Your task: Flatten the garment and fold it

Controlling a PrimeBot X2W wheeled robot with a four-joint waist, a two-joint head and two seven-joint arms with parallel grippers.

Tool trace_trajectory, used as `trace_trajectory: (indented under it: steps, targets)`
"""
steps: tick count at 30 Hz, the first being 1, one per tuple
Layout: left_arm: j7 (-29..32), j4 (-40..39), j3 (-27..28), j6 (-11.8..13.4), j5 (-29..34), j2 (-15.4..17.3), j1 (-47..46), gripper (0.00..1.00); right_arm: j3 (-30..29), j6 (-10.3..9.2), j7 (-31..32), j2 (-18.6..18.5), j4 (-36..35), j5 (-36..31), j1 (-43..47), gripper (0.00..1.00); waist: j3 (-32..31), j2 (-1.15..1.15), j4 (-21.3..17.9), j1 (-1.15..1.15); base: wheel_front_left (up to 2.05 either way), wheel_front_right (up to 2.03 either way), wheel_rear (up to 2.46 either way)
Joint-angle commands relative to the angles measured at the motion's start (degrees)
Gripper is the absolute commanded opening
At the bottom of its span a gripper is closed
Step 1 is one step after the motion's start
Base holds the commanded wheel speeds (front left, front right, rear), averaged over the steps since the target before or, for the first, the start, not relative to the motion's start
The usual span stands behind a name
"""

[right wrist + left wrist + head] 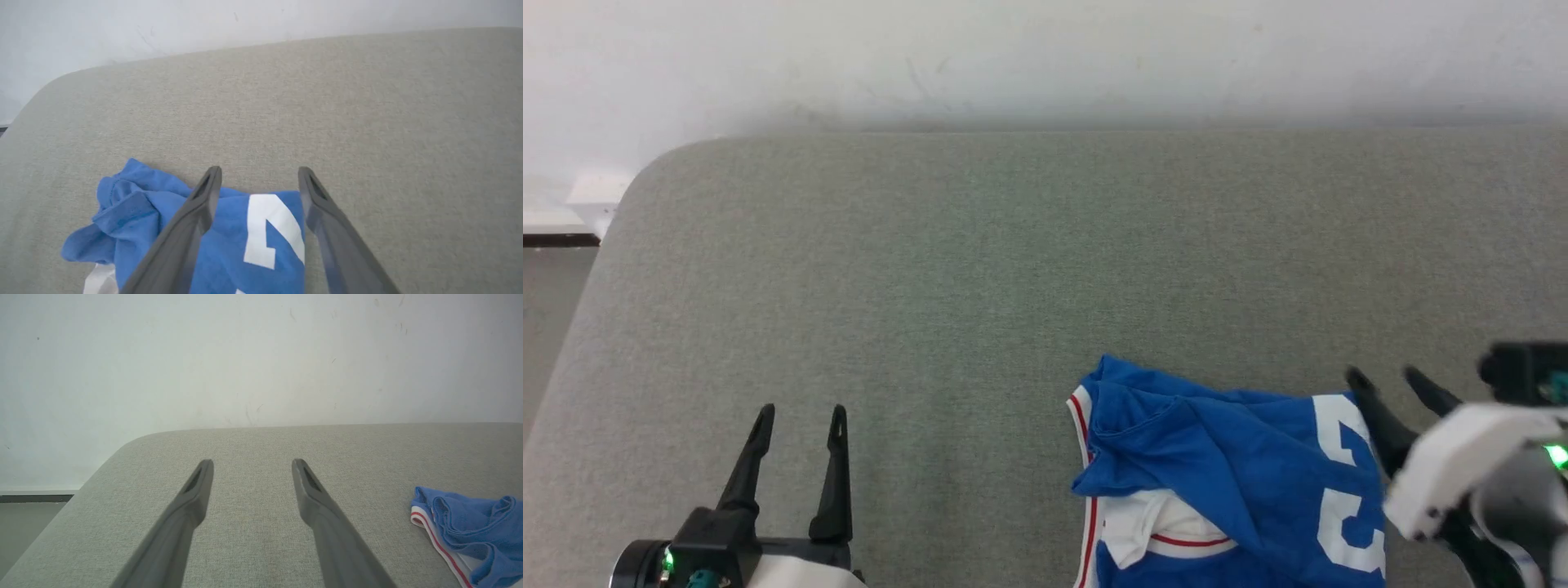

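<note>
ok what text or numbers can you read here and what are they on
"2", probably: big white numeral on the blue garment, creased, so not certain.
Second white numeral beside it on the same garment: folded and cut off, unreadable.
No other text.

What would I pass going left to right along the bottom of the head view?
First the left gripper, two long dark fingers open → the crumpled royal-blue jersey T-shirt with white print → the right gripper, dark fingers open too.
</note>
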Motion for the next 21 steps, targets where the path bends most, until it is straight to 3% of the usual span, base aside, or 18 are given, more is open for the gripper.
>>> trace_trajectory:
  steps: [1, 4, 8, 21]
  targets:
    - [-0.3, -0.4, 0.2, 0.0, 0.6, 0.5, 0.8, 1.00, -2.5, -0.04, -0.5, 0.2, -1.7, -0.5, 3.5, 1.00, 0.5, 0.00, -1.1, 0.00, 0.00, 0.00, 0.00]
    - [-0.3, -0.7, 0.3, -0.1, 0.6, 0.8, 0.8, 1.00, -5.3, -0.04, -0.8, 0.5, -2.9, -0.1, 7.8, 1.00, 1.1, 0.00, -1.7, 0.00, 0.00, 0.00, 0.00]
    - [-0.2, -0.8, 0.2, -0.3, 0.6, 1.2, 0.5, 1.00, -4.8, -0.04, -1.8, 0.6, -1.0, 1.0, 10.3, 1.00, 1.9, 0.00, -2.1, 0.00, 0.00, 0.00, 0.00]
    - [1.0, -1.5, -0.2, -0.6, 0.9, 2.8, -0.7, 1.00, -2.3, -0.04, -4.8, 0.6, 14.9, 6.6, 5.8, 1.00, 2.3, 0.00, -1.0, 0.00, 0.00, 0.00, 0.00]
